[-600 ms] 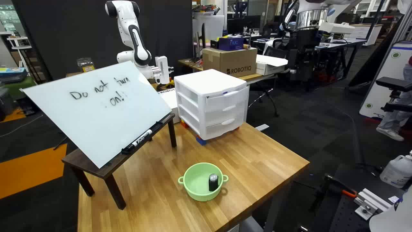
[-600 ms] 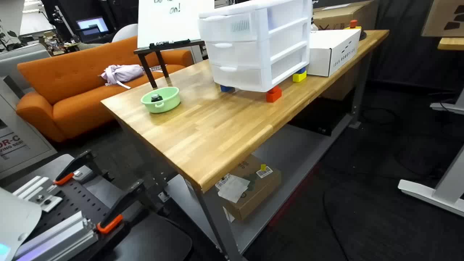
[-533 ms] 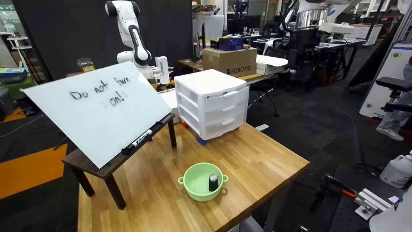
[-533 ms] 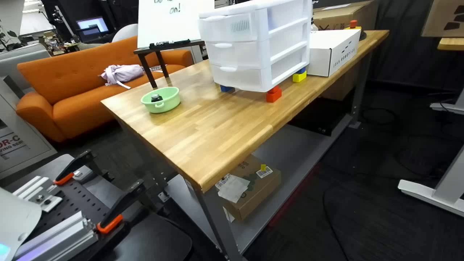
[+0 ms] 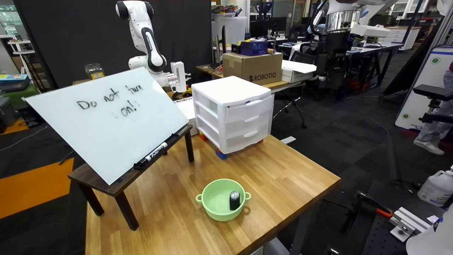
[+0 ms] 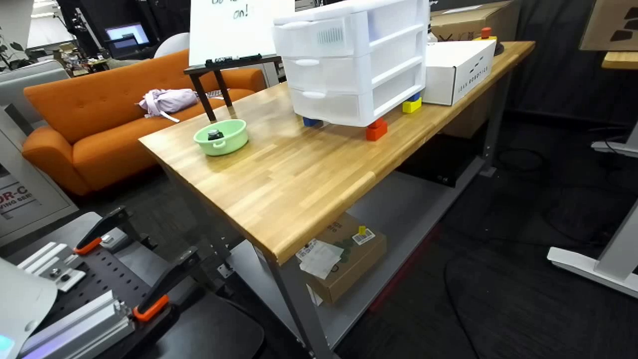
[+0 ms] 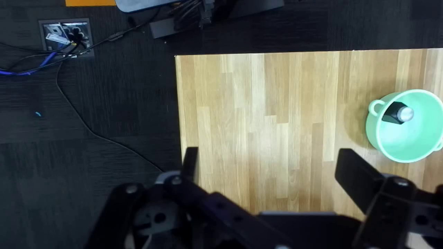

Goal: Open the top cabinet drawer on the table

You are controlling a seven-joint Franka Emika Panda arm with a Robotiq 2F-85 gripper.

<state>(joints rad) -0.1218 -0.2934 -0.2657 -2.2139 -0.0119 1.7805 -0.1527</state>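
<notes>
Hand (image 7: pixel 268 158) hangs spread, gripping nothing, above the bench (image 7: pixel 263 103) near one corner, and the top drawer (image 6: pixel 315 39) sits apparently closed by a long edge, where a hard pull could drag the light-looking cabinet (image 5: pixel 223 117) off the blocks (image 6: pixel 376 131) propping it.

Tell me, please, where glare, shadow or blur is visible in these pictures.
Wrist view: gripper somewhat out of focus, pale glare on the table, soft shadow beside the green bowl; in an exterior view: small shadow beside that bowl, sharp writing on the whiteboard.
</notes>
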